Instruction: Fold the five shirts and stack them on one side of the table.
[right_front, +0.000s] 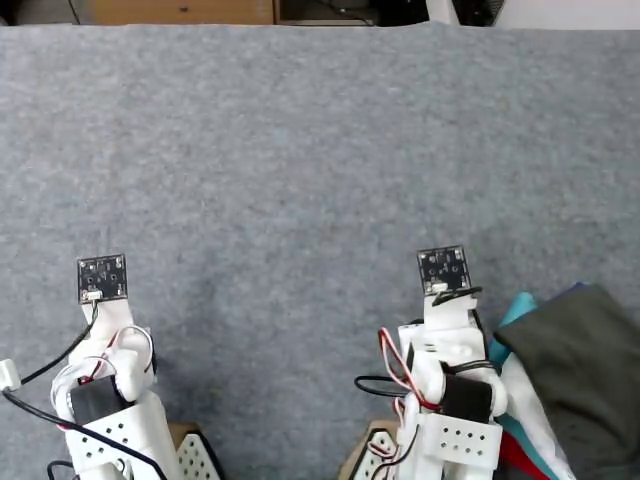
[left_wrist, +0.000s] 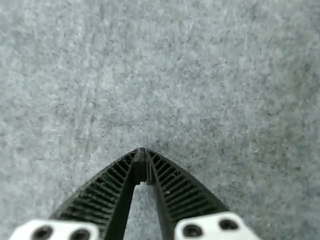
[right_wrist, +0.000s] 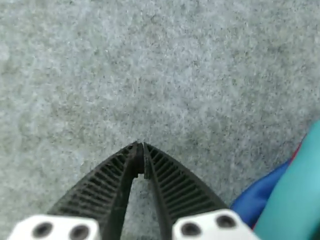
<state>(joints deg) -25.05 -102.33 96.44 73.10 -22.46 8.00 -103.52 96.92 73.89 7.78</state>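
Note:
A pile of shirts lies at the table's near right corner, with a dark grey shirt on top and teal, white and red cloth showing under it. The right wrist view catches the teal shirt and a blue shirt at its edge. My right gripper is shut on nothing above bare felt, just left of the pile. My left gripper is shut too, with nothing in it, over bare felt near the front left. In the high view both arms sit folded back at the front edge.
Grey felt covers the whole table. Wooden furniture shows beyond the far edge. Cables hang by the left arm's base.

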